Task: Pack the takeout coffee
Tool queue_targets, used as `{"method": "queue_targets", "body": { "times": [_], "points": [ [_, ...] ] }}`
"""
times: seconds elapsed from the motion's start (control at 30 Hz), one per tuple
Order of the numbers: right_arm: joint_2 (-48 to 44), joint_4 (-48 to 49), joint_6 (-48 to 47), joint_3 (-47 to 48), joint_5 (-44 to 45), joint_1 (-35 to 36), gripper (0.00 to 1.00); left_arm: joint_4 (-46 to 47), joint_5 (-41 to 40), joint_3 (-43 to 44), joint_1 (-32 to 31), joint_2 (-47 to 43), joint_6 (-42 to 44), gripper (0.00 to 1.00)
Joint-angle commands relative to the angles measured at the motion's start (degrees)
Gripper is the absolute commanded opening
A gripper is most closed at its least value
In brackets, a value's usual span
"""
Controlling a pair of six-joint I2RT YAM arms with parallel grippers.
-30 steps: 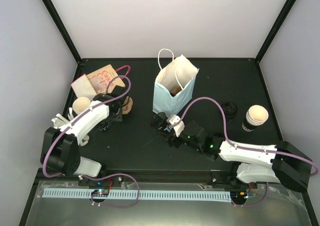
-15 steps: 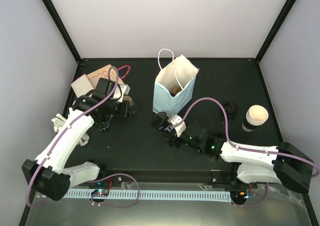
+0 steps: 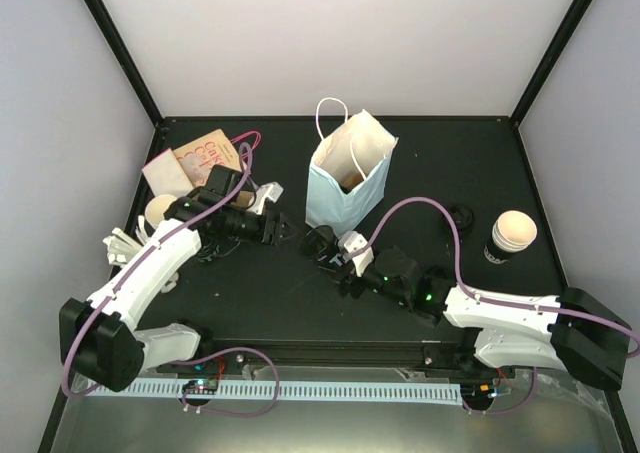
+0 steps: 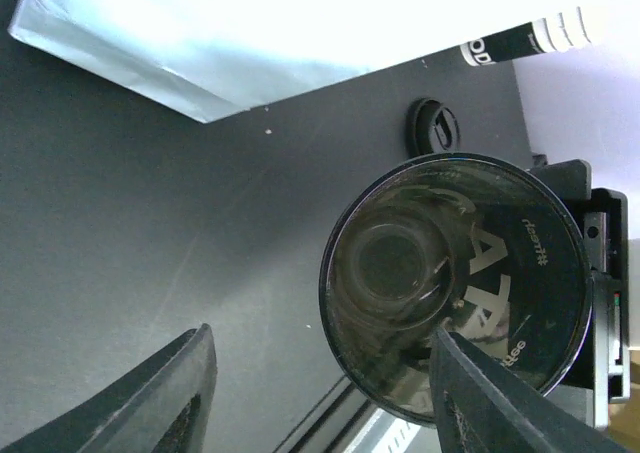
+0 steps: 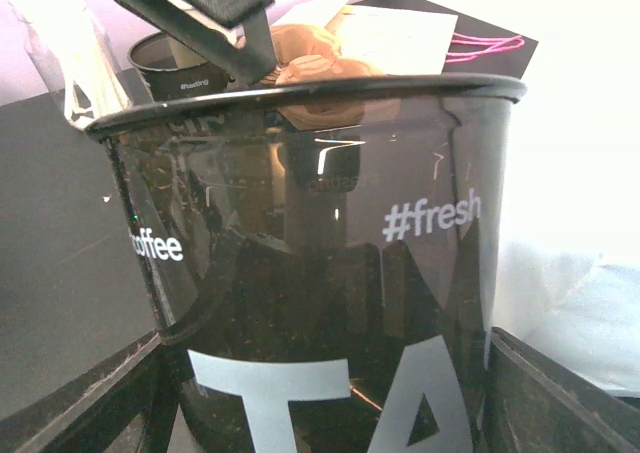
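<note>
A black takeout coffee cup (image 3: 318, 239) printed "#fresh" lies tilted in my right gripper (image 3: 327, 248), its open mouth facing left. In the right wrist view the cup (image 5: 320, 223) fills the gap and both fingers press its sides, so the right gripper (image 5: 320, 398) is shut on it. My left gripper (image 3: 277, 223) is open and points at the cup's mouth (image 4: 455, 283) from the left, a short way off and with nothing between its fingers (image 4: 185, 398). The light blue paper bag (image 3: 345, 178) stands open just behind the cup.
A black lid (image 3: 460, 216) and a lidded cup (image 3: 511, 235) sit at the right. At the left are a brown paper bag with pink handles (image 3: 195, 156) and another cream-lidded cup (image 3: 160, 211). The left arm's cable (image 3: 235, 168) loops above them.
My left gripper has opened and swung right from the brown items at the left toward the black cup. The right gripper has kept hold of the cup and barely shifted.
</note>
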Motion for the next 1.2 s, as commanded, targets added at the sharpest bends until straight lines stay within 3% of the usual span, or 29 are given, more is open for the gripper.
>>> {"method": "queue_targets", "body": {
  "times": [0.0, 0.57, 0.8, 0.97, 1.03, 1.17],
  "points": [
    [-0.6, 3.5, -0.1, 0.0, -1.0, 0.4, 0.80, 3.8, 6.8, -0.8, -0.2, 1.4, -1.8, 0.58],
    [0.4, 3.5, -1.0, 0.9, -2.4, 0.4, 0.80, 8.3, 9.5, -3.8, -3.3, 6.7, -4.7, 0.42],
    [1.1, 3.1, -0.8, 1.4, -2.0, 0.4, 0.80, 8.7, 8.5, -4.1, -3.8, 7.6, -4.7, 0.17],
    [2.5, 0.3, -0.1, 2.9, -0.5, 0.4, 0.92, 8.8, 7.7, -4.0, -3.8, 7.4, -4.6, 0.02],
    [2.2, -0.3, 0.0, 2.9, -0.8, 0.4, 0.99, 8.8, 7.1, -3.8, -3.8, 7.2, -4.5, 0.02],
    [1.1, -2.6, 0.2, 3.1, -0.5, 0.3, 1.00, 7.7, 5.1, -3.2, -3.9, 7.1, -3.9, 0.02]
  ]
}}
